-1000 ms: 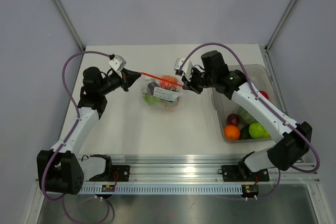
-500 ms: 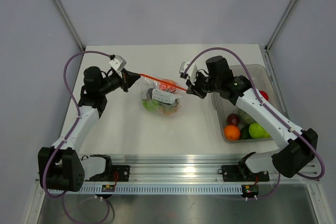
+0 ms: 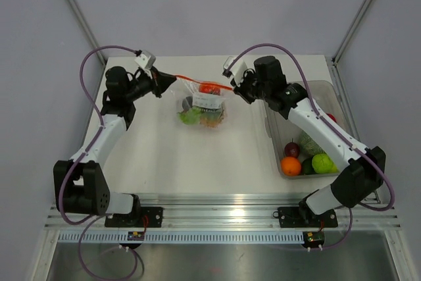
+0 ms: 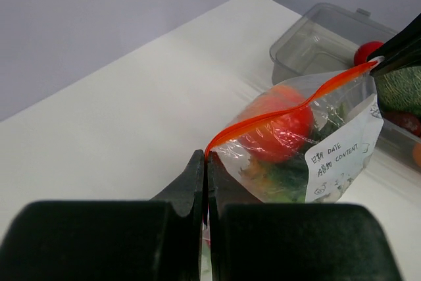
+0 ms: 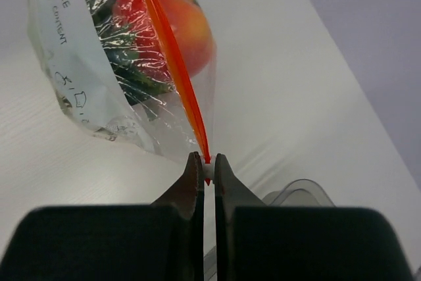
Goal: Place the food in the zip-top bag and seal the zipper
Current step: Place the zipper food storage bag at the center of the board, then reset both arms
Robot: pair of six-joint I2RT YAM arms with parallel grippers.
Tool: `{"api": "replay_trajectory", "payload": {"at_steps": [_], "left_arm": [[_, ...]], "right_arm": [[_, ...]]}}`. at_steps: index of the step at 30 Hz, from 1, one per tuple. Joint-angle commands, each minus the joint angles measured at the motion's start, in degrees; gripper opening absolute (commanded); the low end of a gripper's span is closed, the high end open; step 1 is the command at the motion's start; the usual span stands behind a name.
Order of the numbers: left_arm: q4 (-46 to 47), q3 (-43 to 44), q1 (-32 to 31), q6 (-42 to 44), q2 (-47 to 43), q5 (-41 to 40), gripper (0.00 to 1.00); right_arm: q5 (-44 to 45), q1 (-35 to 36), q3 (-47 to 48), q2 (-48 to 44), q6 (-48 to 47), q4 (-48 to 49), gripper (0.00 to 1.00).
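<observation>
Pinching the zipper [image 3: 200,83] at its two ends, the left hand [image 4: 206,157] and right hand [image 5: 206,162] hold up the bag [image 3: 204,108] of food over the table [image 3: 164,156]. The wrist and top views show the fingertips clamped on it.

The clear, crinkly zip-top bag [image 3: 205,108] hangs beneath its red-orange zipper [image 4: 289,108] — drawn taut in one thin line — with red and green food [image 4: 276,129] bunched inside.
</observation>
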Motion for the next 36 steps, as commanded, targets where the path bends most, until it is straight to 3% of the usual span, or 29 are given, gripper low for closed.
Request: {"api": "replay_trajectory", "payload": {"at_steps": [1, 4, 5, 6, 8, 10, 11, 16, 18, 24, 30, 36], "left_arm": [[10.6, 7.4, 0.7, -4.3, 3.3, 0.1, 0.0], [12.3, 10.6, 0.8, -5.2, 4.8, -1.7, 0.04], [12.3, 11.2, 0.8, -5.2, 4.7, -1.7, 0.19], [12.1, 11.3, 0.8, -5.1, 4.1, -2.1, 0.48], [10.2, 11.1, 0.8, -4.7, 2.8, -4.4, 0.66], [9.3, 9.5, 0.8, -5.1, 0.4, -8.5, 0.96], [9.0, 8.8, 0.8, -5.2, -0.5, -9.5, 0.99], [0.7, 6.3, 0.8, -4.4, -8.4, -14.8, 0.99], [-1.9, 5.5, 0.7, -4.3, -10.8, -16.0, 0.99], [-13.9, 2.9, 0.7, -6.0, -19.9, -23.1, 0.99], [-28.7, -0.6, 0.5, -15.7, -25.8, -31.9, 0.99], [-38.1, -6.9, 0.4, -14.7, -34.6, -37.6, 0.99]], "right_arm": [[8.1, -1.2, 6.1, 2.7, -0.6, 10.0, 0.01], [6.8, -1.2, 8.1, 3.3, -0.8, 12.8, 0.06], [5.4, -1.2, 7.6, 3.2, -0.4, 12.6, 0.12], [1.3, -1.1, 7.0, 2.3, -0.3, 12.5, 0.31], [-3.7, -0.8, 3.7, 1.1, 1.0, 11.7, 0.58], [-6.2, 0.1, 0.0, -1.3, 2.3, 13.1, 0.78], [-5.7, 0.9, -3.7, -2.1, 3.1, 14.2, 0.82], [2.6, 1.0, -7.7, -6.0, 10.6, 13.3, 0.87], [5.9, 0.9, -7.3, -7.0, 13.9, 11.5, 0.99], [33.0, 0.9, -5.4, -8.3, 30.8, 7.6, 0.99], [43.8, 0.9, -6.9, -11.2, 39.1, 1.3, 0.99], [51.0, 0.8, -9.8, -15.6, 47.8, -6.8, 0.99]]}}
